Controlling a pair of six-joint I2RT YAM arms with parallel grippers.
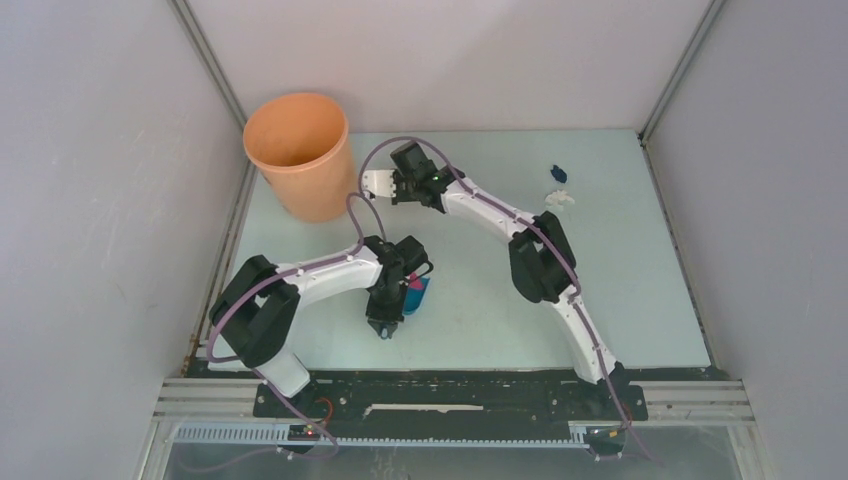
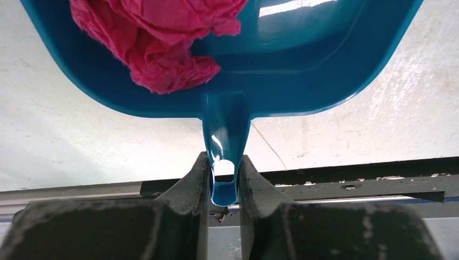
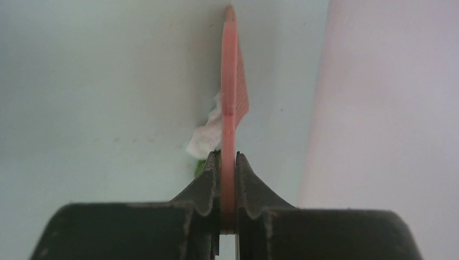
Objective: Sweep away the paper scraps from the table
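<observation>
The left claw (image 2: 223, 161) is clamped on the handle of the blue dustpan (image 2: 314, 65), which is held over the near-middle of the surface (image 1: 480, 320). I cannot tell whether its lip touches down. A magenta scrap (image 2: 162, 49) already lies in the pan. The right claw (image 3: 228, 158) is pinched tight on the pink brush (image 3: 231, 81), seen edge-on with its head reaching out ahead of the claw. Just beside the brush, on its left, lies a white scrap (image 3: 203, 142). Nearer the claw is an olive-green bit (image 3: 201, 167), half hidden by a finger. From above, two more paper scraps sit toward the far right, close together and beside the right arm's elbow: a dark blue scrap (image 1: 557, 173) and a second white scrap (image 1: 561, 198). An orange bucket (image 1: 300, 150) stands at the far left corner. The step in hand looks like gathering the white and green pair. Brush and pan are apart, so I would bring the pan's lip flat to the surface close behind the pair before stroking. Strokes should be short and low, with the bristles only grazing, as crumpled paper is light and likely to skip sideways. The pan should be kept level, or the magenta piece may roll out.
</observation>
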